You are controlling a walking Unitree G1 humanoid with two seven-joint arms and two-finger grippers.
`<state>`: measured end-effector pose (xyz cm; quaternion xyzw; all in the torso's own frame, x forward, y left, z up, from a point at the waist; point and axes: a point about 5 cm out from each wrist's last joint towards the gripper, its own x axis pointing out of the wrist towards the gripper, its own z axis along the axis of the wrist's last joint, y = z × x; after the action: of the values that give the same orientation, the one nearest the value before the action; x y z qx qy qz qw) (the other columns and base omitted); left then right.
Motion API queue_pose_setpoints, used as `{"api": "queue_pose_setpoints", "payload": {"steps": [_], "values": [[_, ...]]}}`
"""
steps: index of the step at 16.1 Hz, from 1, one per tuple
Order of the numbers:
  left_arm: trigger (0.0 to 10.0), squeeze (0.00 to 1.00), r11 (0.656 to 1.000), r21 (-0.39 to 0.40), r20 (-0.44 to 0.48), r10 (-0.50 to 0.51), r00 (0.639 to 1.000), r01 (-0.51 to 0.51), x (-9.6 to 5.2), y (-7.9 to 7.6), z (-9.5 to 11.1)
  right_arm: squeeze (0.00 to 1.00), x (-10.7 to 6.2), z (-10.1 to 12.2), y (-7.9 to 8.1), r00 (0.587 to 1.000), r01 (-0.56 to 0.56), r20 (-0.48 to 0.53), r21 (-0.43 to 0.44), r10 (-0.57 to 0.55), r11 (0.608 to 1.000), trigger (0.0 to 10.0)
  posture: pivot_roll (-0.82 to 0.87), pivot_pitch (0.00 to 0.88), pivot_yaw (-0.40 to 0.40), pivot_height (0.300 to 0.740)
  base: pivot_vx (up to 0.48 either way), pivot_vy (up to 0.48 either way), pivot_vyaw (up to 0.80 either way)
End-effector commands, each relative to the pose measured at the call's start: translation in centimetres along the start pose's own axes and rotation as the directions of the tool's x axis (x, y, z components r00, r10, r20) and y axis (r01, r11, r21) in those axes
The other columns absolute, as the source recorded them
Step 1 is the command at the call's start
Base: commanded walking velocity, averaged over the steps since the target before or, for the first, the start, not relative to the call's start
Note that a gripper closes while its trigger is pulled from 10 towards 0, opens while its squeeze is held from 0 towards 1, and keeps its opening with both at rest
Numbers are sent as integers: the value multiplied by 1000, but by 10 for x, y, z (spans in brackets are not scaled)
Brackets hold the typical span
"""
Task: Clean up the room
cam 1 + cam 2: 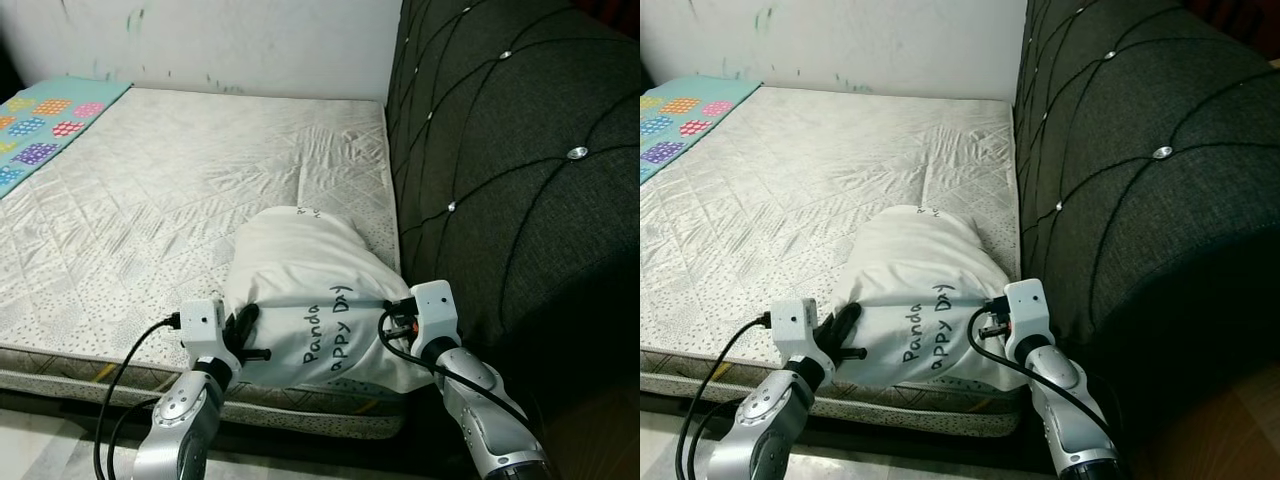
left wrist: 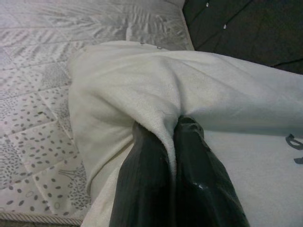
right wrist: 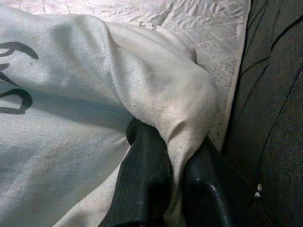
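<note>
Quilted mattress beside tufted headboard

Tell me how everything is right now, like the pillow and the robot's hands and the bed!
pillow: lying at the near edge of the bed, beside the headboard, pinched at both sides.
left gripper: shut on a fold of the pillow.
right gripper: shut on a fold of the pillow.
mattress: bare, no sheet.
blanket: spread flat at the far left corner.
headboard: upright, along the right side.
</note>
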<state>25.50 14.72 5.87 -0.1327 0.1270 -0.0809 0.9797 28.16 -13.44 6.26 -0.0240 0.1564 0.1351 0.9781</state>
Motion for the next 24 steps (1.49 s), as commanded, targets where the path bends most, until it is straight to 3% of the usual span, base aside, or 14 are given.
{"api": "queue_pose_setpoints", "payload": {"steps": [1,2,4,6,8,10,13,15,18,20,21,22,24], "values": [[10000,0,997,25,98,68,993,-71,0,16,23,0,0,29,-12,989,57,135,1,-57,998,10000,-129,0,-3,740,0,0,0],[10000,0,997,26,108,72,992,-75,1,17,25,0,0,33,-11,987,57,153,16,-58,998,10000,-129,0,-3,740,0,0,0],[10000,0,995,46,195,80,977,-91,9,20,52,0,13,62,-8,970,64,224,122,-91,990,10000,-126,0,2,740,0,0,0],[10000,0,993,56,239,88,967,-104,14,21,67,0,19,77,-5,959,56,265,152,-95,987,10000,-122,0,2,740,0,0,0],[10000,0,989,77,333,95,938,-127,24,25,101,0,29,110,2,928,20,358,226,-103,974,10000,-120,0,1,740,0,0,0],[10000,0,985,111,374,80,924,-130,28,25,116,0,31,121,3,914,23,386,251,-122,968,10000,-120,0,-1,740,0,0,0],[10000,0,981,159,398,41,916,-113,33,18,126,0,31,121,-1,912,41,385,262,-143,964,10000,-120,0,-1,740,0,0,0],[10000,0,981,173,387,18,922,-92,34,13,123,0,30,116,-3,917,51,372,252,-145,966,10000,-122,0,0,740,0,0,0],[10000,0,981,185,313,-10,950,-50,33,5,99,0,25,95,-11,941,81,312,171,-132,982,10000,-126,0,2,740,0,0,0],[10000,0,987,129,161,72,984,-93,24,6,55,0,16,50,-18,987,97,131,-21,-94,995,10000,-127,0,4,740,0,0,0],[10000,0,984,93,82,142,986,-149,18,13,36,0,13,34,-17,996,72,52,-47,-70,996,10000,-128,0,5,740,0,0,0],[10000,0,983,80,61,163,985,-168,16,16,31,0,12,30,-17,998,63,32,-65,-61,996,10000,-128,0,4,740,0,0,0],[10000,0,957,74,-54,284,957,-280,9,40,14,0,9,13,-7,997,-45,-75,-158,33,986,10000,-127,0,3,740,0,0,0]]}}
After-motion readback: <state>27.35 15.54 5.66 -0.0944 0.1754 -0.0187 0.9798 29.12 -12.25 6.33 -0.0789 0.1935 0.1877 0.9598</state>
